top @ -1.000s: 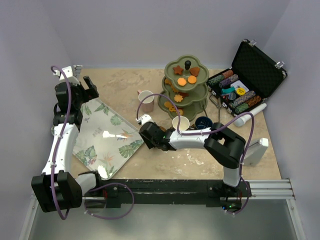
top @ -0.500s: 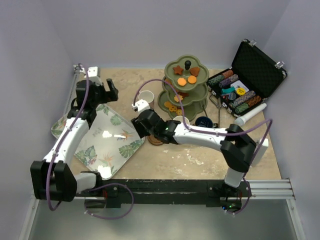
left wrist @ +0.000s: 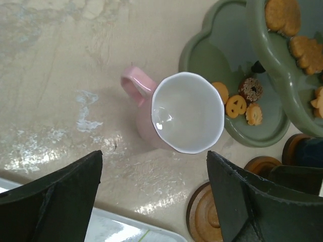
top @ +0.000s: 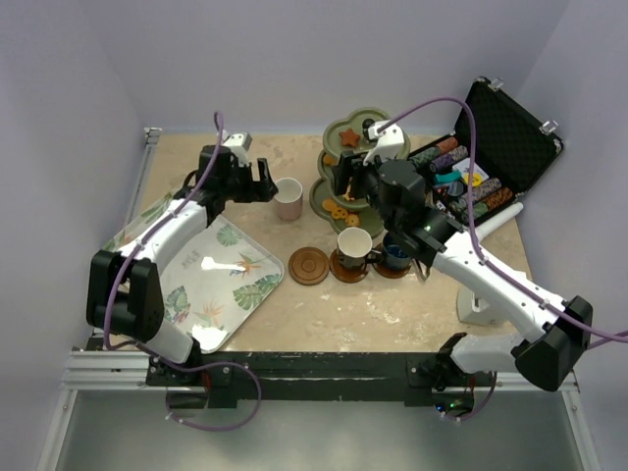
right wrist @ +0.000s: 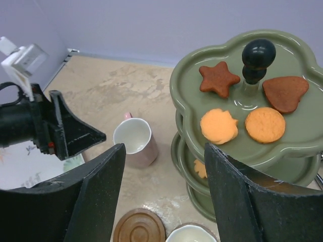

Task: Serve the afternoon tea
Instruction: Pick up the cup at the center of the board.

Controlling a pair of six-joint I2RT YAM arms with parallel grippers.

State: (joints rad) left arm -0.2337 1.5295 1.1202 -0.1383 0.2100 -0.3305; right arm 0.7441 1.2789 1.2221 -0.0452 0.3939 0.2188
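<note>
Left pincer (left wrist: 154, 156) stands wide apart, gripping nothing. The pinkish-white cup (left wrist: 187, 112) sits upright just ahead of it on the desk (left wrist: 50, 75), beside the olive-green stand (right wrist: 292, 55). Right pincer (right wrist: 164, 148) is also apart and empty, close to the stand, whose top tier holds biscuits (right wrist: 218, 126).

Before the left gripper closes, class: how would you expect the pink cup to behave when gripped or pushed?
The pink cup looks rigid and glazed, with a glossy highlight inside, so probably slippery and liable to chip. It is empty, so likely light. Standing upright on the table, it should slide rather than roll, though a high push might tip it.
</note>
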